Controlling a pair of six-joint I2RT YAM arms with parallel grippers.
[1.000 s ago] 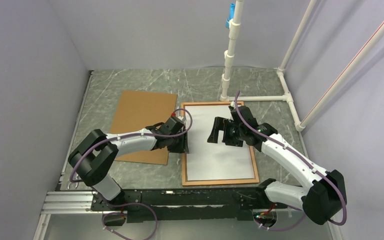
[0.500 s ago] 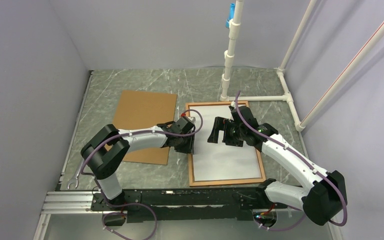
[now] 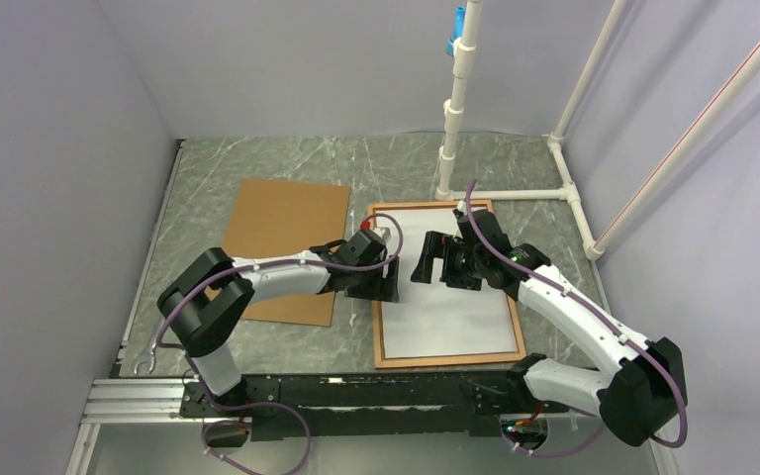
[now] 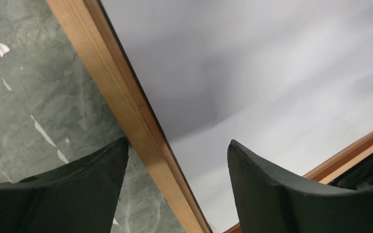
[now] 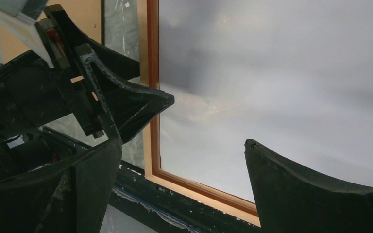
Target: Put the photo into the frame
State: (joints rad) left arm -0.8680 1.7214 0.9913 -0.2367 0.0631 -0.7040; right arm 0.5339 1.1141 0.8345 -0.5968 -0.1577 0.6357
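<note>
Top external view: the photo (image 3: pixel 455 322) lies white back up inside the frame (image 3: pixel 451 362), which rests flat on the marbled surface (image 3: pixel 287 158) in front of both arms. The orange-brown wood shows as a border on all four sides of the sheet, so the main step of the task looks done. Whether every edge has dropped fully into the recess cannot be told from these angles.

The left tool (image 3: pixel 388 285) sits low at the frame's left rail, its jaws spread. The left wrist view shows that rail running between the fingers with a gap on either side, so nothing is pinched. The right tool (image 3: pixel 433 272) hangs well above the sheet with its jaws spread wide and empty.

A plain brown backing board (image 3: pixel 282 233) lies apart to the left, partly under the left arm. What remains, by the look of it, is a check of the seating and clearing both arms away.
</note>
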